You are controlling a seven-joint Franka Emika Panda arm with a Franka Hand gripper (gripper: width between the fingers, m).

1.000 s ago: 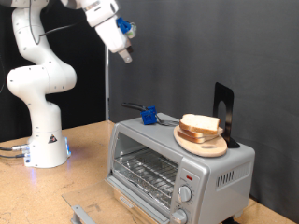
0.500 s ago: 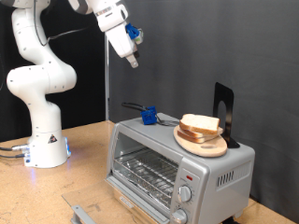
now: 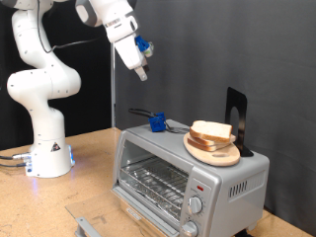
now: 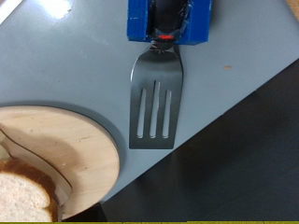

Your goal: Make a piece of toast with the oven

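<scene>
Gripper: the gripper [image 3: 141, 71] is hanging in the air, well above the oven's top; whether its fingers are apart or together, I cannot tell.
Piece of toast: the piece of toast [image 3: 210, 130] is lying on top of a stack of slices, well below the gripper and towards the exterior view's right.
Wooden board: the round wooden board [image 3: 214, 152] is carrying the slices and sitting on the oven's roof; its edge [image 4: 89, 159] is showing in the wrist view.
Oven: the oven [image 3: 188, 173] is standing below the gripper with its door [image 3: 109, 220] hanging open.
Spatula: a metal spatula [image 4: 157, 101] with a blue handle block [image 3: 156, 122] is lying on the oven's roof, just beside the board.
</scene>
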